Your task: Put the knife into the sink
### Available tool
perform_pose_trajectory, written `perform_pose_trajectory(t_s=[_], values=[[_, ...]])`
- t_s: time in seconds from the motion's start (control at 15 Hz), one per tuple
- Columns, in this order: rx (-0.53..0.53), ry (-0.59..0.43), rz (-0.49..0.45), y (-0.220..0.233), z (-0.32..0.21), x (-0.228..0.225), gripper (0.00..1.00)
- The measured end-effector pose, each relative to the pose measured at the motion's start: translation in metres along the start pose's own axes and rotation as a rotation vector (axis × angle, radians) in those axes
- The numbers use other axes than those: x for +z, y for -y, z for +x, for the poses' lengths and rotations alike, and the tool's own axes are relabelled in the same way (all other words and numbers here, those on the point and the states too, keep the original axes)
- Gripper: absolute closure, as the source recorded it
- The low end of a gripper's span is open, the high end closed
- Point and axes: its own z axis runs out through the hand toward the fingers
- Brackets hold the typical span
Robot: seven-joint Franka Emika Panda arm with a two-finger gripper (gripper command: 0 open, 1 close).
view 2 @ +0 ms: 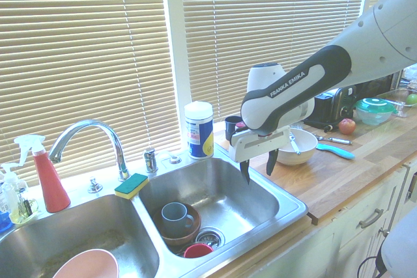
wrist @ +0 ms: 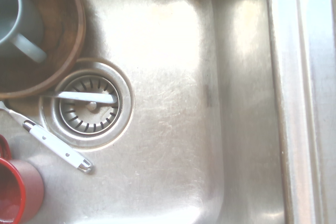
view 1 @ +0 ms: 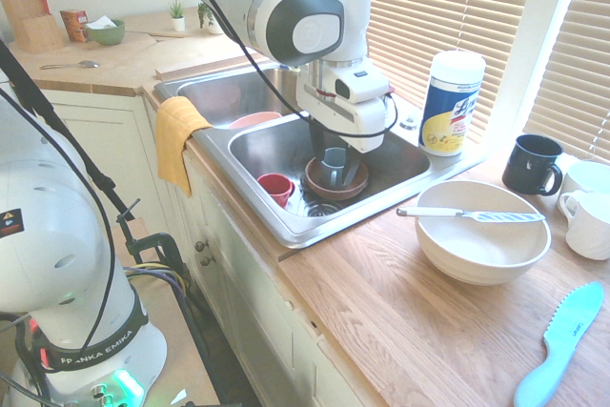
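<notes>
The knife [view 1: 467, 213], with a white handle and a silvery blade, lies across the rim of the white bowl [view 1: 481, 250] on the wooden counter, right of the sink [view 1: 286, 226]. The second exterior view shows the knife [view 2: 294, 141] resting in that same bowl [view 2: 303, 151]. My gripper [view 2: 258, 168] hangs open and empty over the sink's right basin [view 2: 228, 193], well apart from the knife. In the first exterior view the gripper [view 1: 338, 152] is above the brown bowl. The wrist view looks down on the basin floor [wrist: 173, 103] and the drain [wrist: 89, 106].
In the right basin sit a brown bowl [view 2: 182, 234] holding a grey mug [view 2: 174, 216], a red cup [view 1: 276, 188] and a white-handled utensil [wrist: 58, 145] by the drain. A teal plastic knife [view 1: 562, 340], a wipes canister [view 1: 452, 102], mugs [view 1: 532, 164] and the faucet [view 2: 91, 135] stand around.
</notes>
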Motion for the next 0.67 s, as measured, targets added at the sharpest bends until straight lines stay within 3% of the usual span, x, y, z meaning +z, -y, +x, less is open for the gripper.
perform_pose_trajectory(t_s=[0.33,0.67], values=[[0.063,-0.045,0.03,0.008,0.014,-0.022,0.0],[0.258,-0.133,0.011,-0.015,0.08,-0.087,0.0]])
